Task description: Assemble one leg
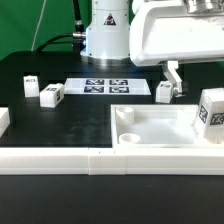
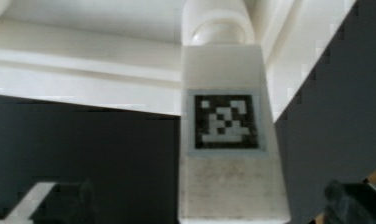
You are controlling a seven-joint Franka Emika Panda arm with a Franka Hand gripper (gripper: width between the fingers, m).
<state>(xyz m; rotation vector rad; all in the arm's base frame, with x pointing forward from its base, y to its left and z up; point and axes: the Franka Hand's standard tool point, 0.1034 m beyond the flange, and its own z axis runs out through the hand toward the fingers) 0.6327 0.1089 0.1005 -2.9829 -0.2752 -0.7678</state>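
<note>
Jaws: spread wide. In the wrist view we see the two dark fingers [image 2: 39, 205] well out to either side of the leg [image 2: 226, 120], with black table showing in both gaps. Neither pad touches the plastic.

Gripper [image 1: 172, 88]: hangs low over the table [image 1: 90, 125], above the near right corner of the tray-like part [image 1: 150, 128] in the exterior view. The leg [image 1: 164, 92] sits between the fingers.

Leg: white, one black-and-white tag facing the wrist camera. In the exterior view it looks upright, at the tray-like part's near right corner. We cannot tell whether the two touch. In the wrist view the white tray-like part [image 2: 96, 60] fills the area beyond the leg's far end.

Further out, exterior view:
- Marker board [image 1: 105, 87] lies flat in front of the robot base [image 1: 105, 35], toward the exterior view's left of the gripper.
- Two spare legs [image 1: 52, 94] stand near each other on the exterior view's left, well apart from the gripper.
- A tagged block [image 1: 211, 110] stands at the tray-like part's far edge.
</note>
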